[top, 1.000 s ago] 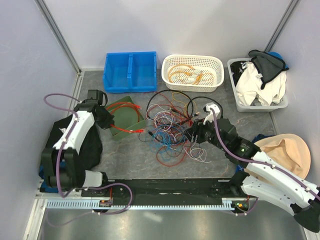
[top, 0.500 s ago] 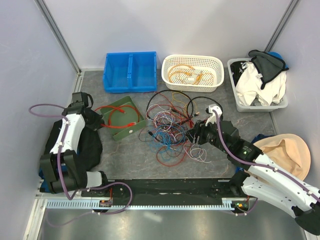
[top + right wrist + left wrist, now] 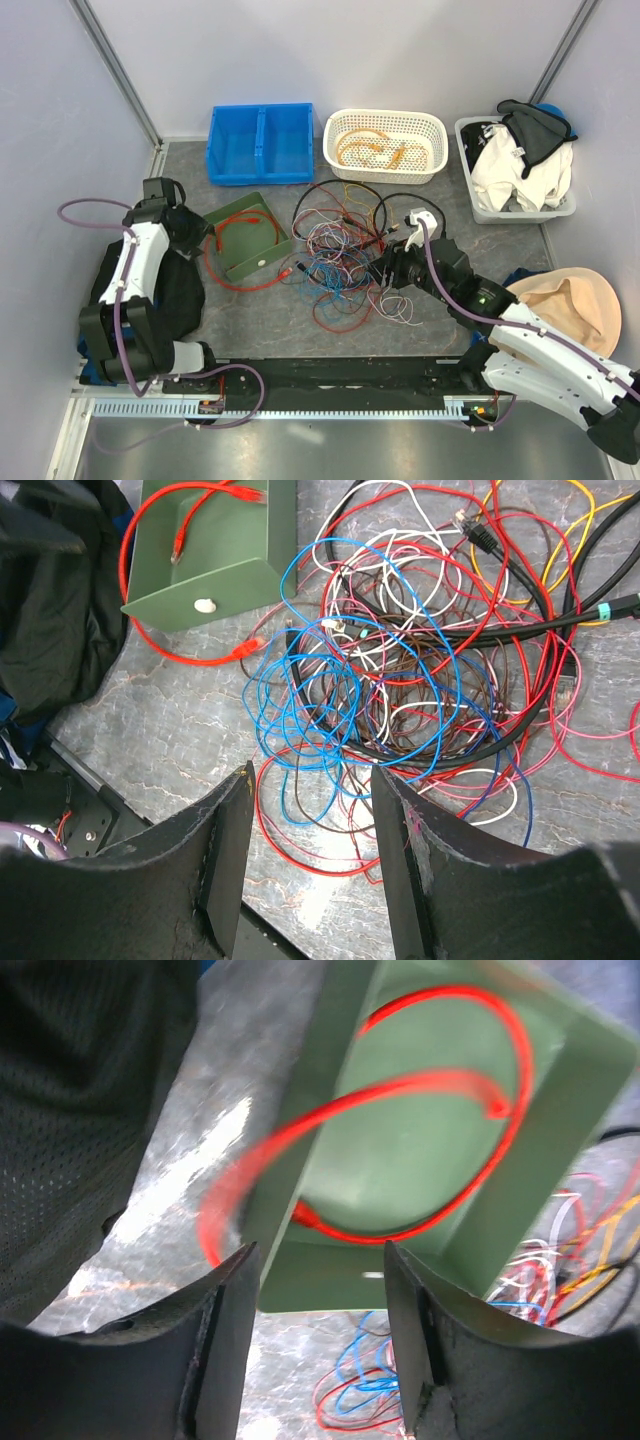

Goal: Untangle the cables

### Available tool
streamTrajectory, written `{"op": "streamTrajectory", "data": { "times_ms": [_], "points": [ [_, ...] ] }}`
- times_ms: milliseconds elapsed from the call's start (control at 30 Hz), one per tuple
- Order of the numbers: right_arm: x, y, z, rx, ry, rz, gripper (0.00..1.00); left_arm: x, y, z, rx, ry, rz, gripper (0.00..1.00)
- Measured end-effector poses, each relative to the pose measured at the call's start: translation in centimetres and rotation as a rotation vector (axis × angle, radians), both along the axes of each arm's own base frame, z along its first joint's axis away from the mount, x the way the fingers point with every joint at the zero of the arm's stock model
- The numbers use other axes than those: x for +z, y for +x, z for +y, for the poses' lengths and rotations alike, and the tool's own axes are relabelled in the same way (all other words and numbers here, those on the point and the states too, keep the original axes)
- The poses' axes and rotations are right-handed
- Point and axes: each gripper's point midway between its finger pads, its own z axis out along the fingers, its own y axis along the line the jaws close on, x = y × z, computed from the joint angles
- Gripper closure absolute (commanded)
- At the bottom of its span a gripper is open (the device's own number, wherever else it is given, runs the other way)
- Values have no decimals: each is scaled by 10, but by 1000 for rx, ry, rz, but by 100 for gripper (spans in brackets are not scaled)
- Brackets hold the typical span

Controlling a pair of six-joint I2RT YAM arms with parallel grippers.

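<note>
Lying in a knotted heap at mid-table, the cables (image 3: 340, 258) sat just right of a green tray (image 3: 262, 263) holding a looped red cable (image 3: 440, 1080). The left gripper (image 3: 320, 1255) and right gripper (image 3: 312, 775) both hung released, grasping nothing.

1. The cables (image 3: 340, 258), main lot: a tangled heap of thin wires in red, blue, white, pink, yellow, brown and black, lying on the table (image 3: 250, 320) at the centre of the top view.
2. The blue wire (image 3: 300, 695): several overlapping loops on the left part of the heap.
3. The black cables (image 3: 540, 628): thicker, crossing the heap toward the right edge.
4. The red cable (image 3: 240, 245): one wide loop left of the heap, partly inside the green tray (image 3: 262, 262) and partly draped over its wall onto the table.
</note>
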Motion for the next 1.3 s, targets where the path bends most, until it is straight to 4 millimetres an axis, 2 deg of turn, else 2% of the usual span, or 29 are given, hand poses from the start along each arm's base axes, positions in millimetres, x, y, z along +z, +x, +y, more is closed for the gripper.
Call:
{"op": "streamTrajectory", "data": {
  "times_ms": [133, 200, 300, 367, 467, 533, 567, 600, 667, 833, 933, 1067, 1167, 1300],
  "points": [
    [-2, 1, 3, 4, 1, 5, 43, 28, 14, 3, -31, 38, -85, 39],
    [0, 2, 4, 5, 7, 1, 43, 39, 15, 1, -61, 71, -123, 39],
    [0, 3, 4, 5, 8, -1, 43, 58, 11, -17, -159, 124, -188, 39],
    [-2, 3, 5, 5, 5, 2, 43, 70, 4, -47, -278, 172, -245, 39],
    [-6, 3, 5, 5, -1, 8, 43, 74, -22, -115, -520, 197, -312, 39],
    [-9, 3, 5, 5, -6, 14, 43, 64, -45, -151, -664, 215, -308, 42],
    [-11, 3, 5, 6, -9, 17, 43, 54, -51, -155, -690, 237, -282, 44],
    [-12, 3, 5, 7, -10, 20, 43, 44, -63, -170, -765, 261, -255, 47],
    [-13, 2, 5, 7, -6, 24, 43, 23, -70, -175, -814, 320, -181, 49],
    [-17, 0, 4, 3, -2, 32, 43, -23, -75, -164, -845, 459, 10, 45],
    [-19, 0, 4, 4, -4, 34, 43, -38, -74, -160, -872, 515, 66, 44],
    [-20, -1, 3, 3, -4, 36, 43, -35, -61, -164, -944, 561, -26, 41],
    [-21, -2, 2, 2, -2, 36, 43, -23, -53, -166, -987, 584, -134, 43],
    [-23, -3, 1, 3, -4, 38, 43, -16, -43, -182, -1032, 554, -214, 43]
  ]
}}
